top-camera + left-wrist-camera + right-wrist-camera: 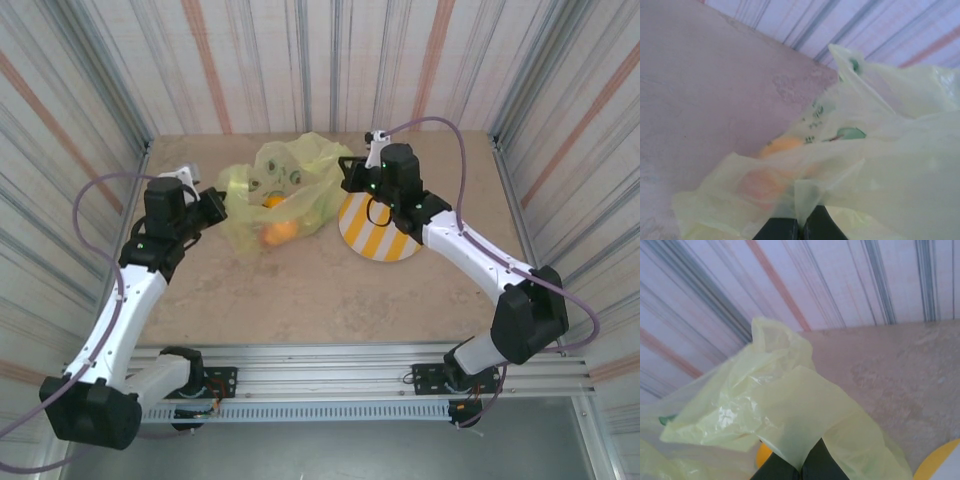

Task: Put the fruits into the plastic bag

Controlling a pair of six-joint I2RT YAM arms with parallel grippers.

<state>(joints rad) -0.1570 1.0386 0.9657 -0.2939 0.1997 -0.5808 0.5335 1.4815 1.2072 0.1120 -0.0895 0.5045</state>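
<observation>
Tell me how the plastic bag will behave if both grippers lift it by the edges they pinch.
Probably floppy: the plastic bag is thin, creased film that drapes in folds from the left gripper and right gripper. It would likely sag in the middle, around the orange fruit lying inside. The glossy film may slip between the shut fingers.

Through plastic bag (290,170) film, fruits (278,232) just blurred orange-yellow blobs, count unreadable. Far edge of plate (385,245) covered by right arm (470,250).
</observation>
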